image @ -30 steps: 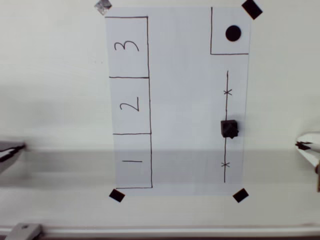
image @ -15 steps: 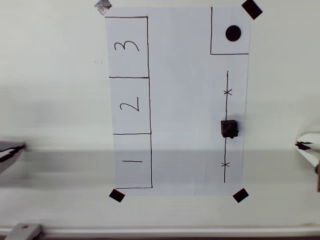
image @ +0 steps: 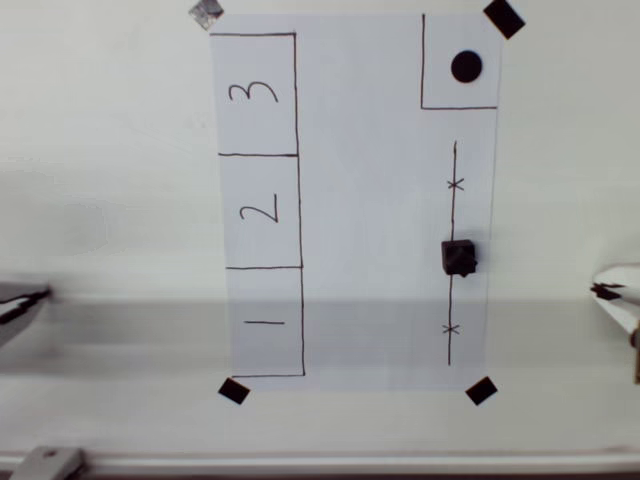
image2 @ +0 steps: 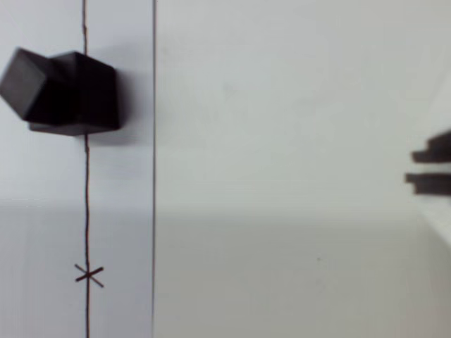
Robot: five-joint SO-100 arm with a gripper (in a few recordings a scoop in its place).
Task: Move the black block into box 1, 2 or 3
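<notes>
block: black block [image: 459, 257] sits on the drawn line, right-centre of the overhead frame, untouched | target: box 1 [image: 266, 322] lower left, across the paper | fingers [image: 612, 291]: at the right edge, closed on nothing | step: you approach first

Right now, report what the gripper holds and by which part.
Nothing is held. The black block sits on the drawn line on the paper, apart from the gripper at the wrist view's right edge.
</notes>
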